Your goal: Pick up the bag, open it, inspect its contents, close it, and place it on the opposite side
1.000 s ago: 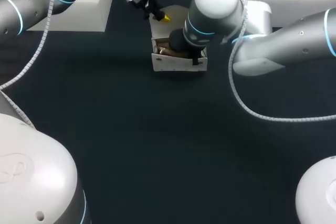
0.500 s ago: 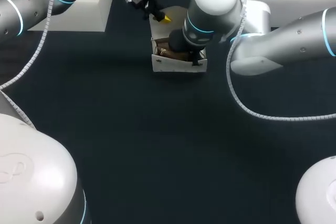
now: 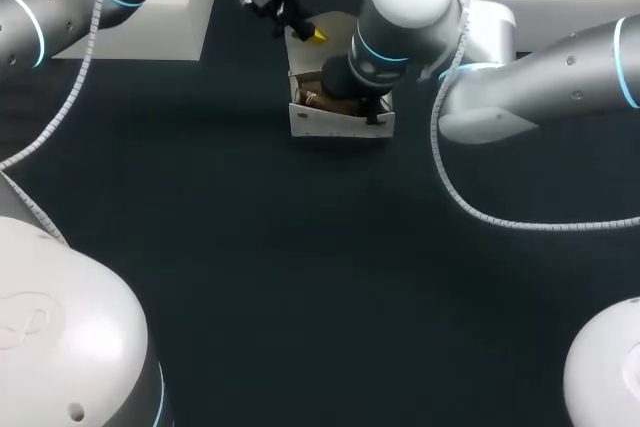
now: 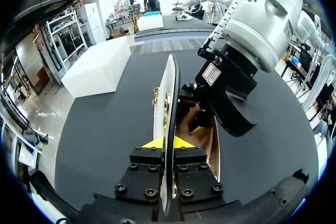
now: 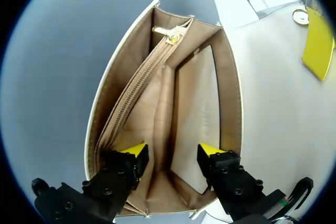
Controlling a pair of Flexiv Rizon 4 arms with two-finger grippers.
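A white bag [image 3: 335, 122] stands at the table's far middle, mouth upward. Its flap [image 4: 170, 93] is lifted on edge, and my left gripper [image 4: 167, 143] is shut on that flap's rim; in the head view this gripper [image 3: 305, 31] is just behind the bag. My right gripper [image 5: 173, 153] points down into the bag's mouth with its fingers apart and nothing between them. Under it lie the tan lining [image 5: 194, 108] and a zipped inner pocket [image 5: 139, 85]. In the head view the right wrist [image 3: 355, 87] hides most of the opening.
The dark table top [image 3: 300, 277] stretches wide in front of the bag. My arms' white bases [image 3: 60, 337] fill the near corners. A loose cable [image 3: 470, 202] hangs from the right arm over the table.
The right arm has shifted very slightly above the bag. The left arm, the flap and the bag have stayed where they were.
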